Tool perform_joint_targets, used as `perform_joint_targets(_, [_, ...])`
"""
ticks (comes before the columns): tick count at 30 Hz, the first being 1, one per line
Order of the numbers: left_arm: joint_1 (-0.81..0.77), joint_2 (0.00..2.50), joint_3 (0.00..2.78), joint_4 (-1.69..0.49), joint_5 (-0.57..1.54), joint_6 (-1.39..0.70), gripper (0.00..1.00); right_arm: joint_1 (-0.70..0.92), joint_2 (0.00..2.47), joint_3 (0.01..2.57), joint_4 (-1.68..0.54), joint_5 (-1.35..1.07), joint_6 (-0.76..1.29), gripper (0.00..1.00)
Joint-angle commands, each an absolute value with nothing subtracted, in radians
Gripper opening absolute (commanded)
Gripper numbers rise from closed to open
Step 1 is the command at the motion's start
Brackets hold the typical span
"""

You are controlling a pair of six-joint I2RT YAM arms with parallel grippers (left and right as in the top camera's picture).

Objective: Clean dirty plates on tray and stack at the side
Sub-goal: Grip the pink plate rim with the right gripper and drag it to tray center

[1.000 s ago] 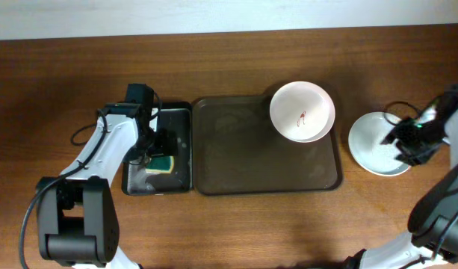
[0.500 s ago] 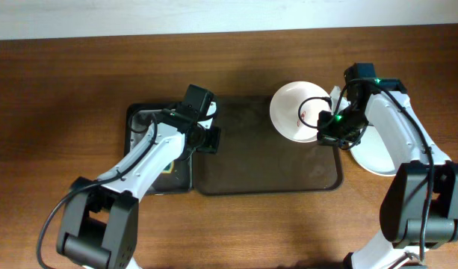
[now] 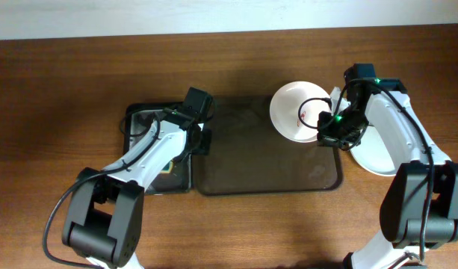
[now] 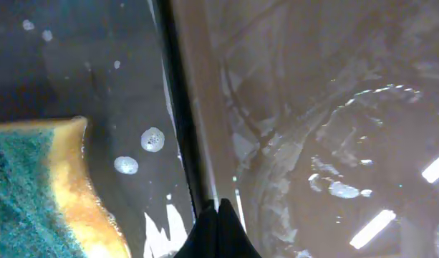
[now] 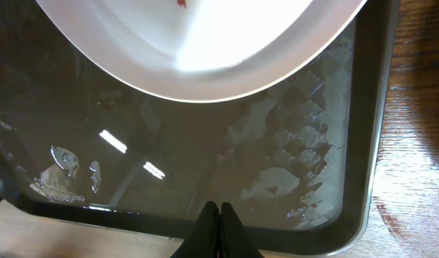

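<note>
Flanking the tray (image 3: 251, 166): sponge (image 4: 33, 188), side plate (image 3: 375, 158)

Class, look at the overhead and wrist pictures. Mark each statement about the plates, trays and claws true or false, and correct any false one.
1. The smeared plate, marked red, sits on the brown tray. True.
2. The left claw grips the sponge. False: it is shut on nothing, above the rim between the trays. The sponge lies apart from it in the black tray.
3. A second plate lies on the table, right of the brown tray. True.
4. The right claw is open around a plate's rim. False: it is shut, over the tray floor beside the smeared plate.
5. The brown tray's floor is dry. False: it shows wet streaks.
</note>
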State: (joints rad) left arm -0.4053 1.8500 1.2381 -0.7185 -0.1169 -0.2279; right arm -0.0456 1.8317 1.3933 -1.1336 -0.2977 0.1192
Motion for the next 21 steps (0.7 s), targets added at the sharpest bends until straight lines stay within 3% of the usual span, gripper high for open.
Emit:
perform_joint_targets(1, [-0.398, 1.869, 1.245, -0.74, -0.209, -0.266, 0.0, -0.039, 1.806, 1.388, -1.137, -0.303, 0.108, 0.04])
perform_joint_targets(9, [-0.354, 1.869, 1.245, -0.736, -0.225, -0.299, 0.0, -0.039, 1.806, 1.388, -1.144, -0.303, 0.108, 0.04])
perform_joint_targets(14, [-0.357, 1.869, 1.245, -0.628, 0.114, -0.237, 0.0, -0.039, 1.806, 1.389, -1.144, -0.303, 0.108, 0.04])
perform_joint_targets(21, [-0.357, 1.963, 1.245, -0.611, 0.095, -0.238, 0.0, -0.039, 1.806, 1.389, -1.145, -0.303, 0.108, 0.04])
